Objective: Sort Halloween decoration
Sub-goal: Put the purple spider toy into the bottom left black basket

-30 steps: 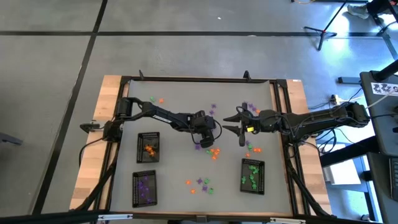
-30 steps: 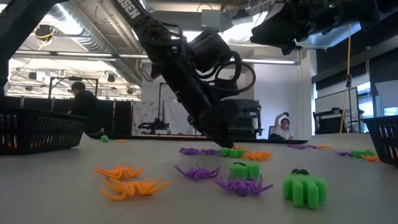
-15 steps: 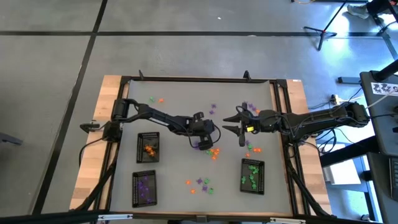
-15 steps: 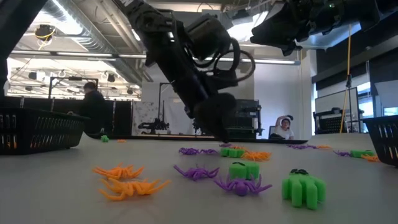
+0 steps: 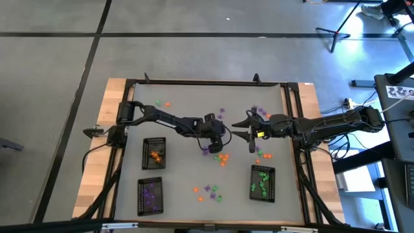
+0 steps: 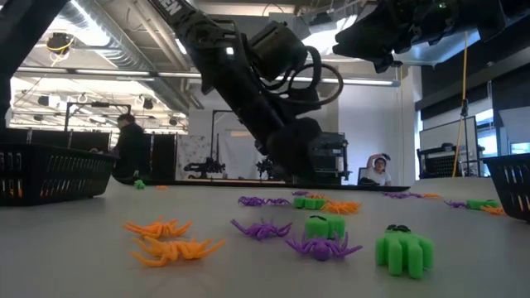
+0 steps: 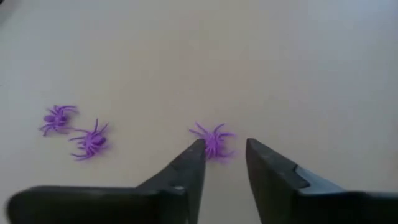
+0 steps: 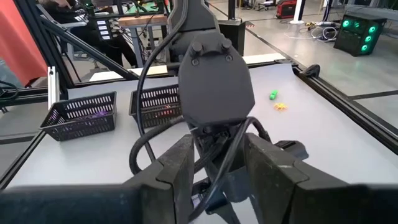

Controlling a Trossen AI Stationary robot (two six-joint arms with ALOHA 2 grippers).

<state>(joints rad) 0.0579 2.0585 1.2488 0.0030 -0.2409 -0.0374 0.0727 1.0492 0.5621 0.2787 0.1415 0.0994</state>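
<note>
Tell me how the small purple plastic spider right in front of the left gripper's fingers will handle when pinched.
The small purple plastic spider lies flat with thin splayed legs, so it probably weighs next to nothing and won't roll. Those legs look bendy; the left gripper, jaws apart, may skid it across the smooth table unless it closes on the body.

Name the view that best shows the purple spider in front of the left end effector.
The left wrist view: the purple spider lies on the table just beyond the open left end effector, legs distinct. The high view shows only a purple speck by the arm; the low view shows it small, and the right wrist view hides it.
</note>
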